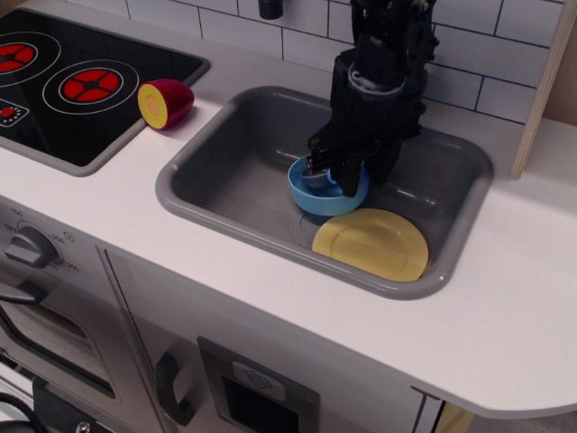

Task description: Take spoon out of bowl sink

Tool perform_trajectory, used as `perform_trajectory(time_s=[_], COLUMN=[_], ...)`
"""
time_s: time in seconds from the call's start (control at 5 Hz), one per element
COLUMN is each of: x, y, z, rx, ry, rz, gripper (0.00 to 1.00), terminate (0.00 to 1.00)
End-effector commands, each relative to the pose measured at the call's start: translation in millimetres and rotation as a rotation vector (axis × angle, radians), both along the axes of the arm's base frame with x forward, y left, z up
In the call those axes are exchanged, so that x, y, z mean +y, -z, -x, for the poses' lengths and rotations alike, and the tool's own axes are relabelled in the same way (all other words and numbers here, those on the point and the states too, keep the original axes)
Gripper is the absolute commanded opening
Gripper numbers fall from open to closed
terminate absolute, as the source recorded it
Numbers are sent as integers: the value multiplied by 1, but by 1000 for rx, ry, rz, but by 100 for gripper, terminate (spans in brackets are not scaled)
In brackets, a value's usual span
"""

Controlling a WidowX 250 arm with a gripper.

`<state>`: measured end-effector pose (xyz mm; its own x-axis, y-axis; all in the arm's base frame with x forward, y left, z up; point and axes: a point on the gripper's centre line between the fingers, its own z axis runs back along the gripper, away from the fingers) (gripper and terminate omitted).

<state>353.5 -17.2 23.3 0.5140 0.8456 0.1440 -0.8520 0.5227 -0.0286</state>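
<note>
The light blue bowl [315,198] sits in the grey sink [225,171], touching the back edge of the yellow plate [371,244]. My black gripper [330,177] reaches straight down into the bowl, with its fingertips [349,183] below the rim. A small dark grey piece [316,178] between the fingers looks like the spoon's scoop. The light blue handle is mostly hidden behind the fingers. The jaws stand a little apart, and I cannot tell whether they clamp the spoon.
A red and yellow toy fruit half [166,102] lies on the white countertop [505,298] left of the sink. The black stove top [81,86] is at far left. A tiled wall runs behind, and a wooden post [545,86] stands at right.
</note>
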Motion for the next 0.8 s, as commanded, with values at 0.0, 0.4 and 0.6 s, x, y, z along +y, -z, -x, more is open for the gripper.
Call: perform_trajectory(time_s=[0.0,0.4,0.6], x=[10,19,24], y=[-64,-78,-65], z=[-10,19,36], rx=[-165,-179,-122], ry=[-14,-39,-39], rz=[41,42,30], gripper=[0,0,0], terminate=[0,0,0])
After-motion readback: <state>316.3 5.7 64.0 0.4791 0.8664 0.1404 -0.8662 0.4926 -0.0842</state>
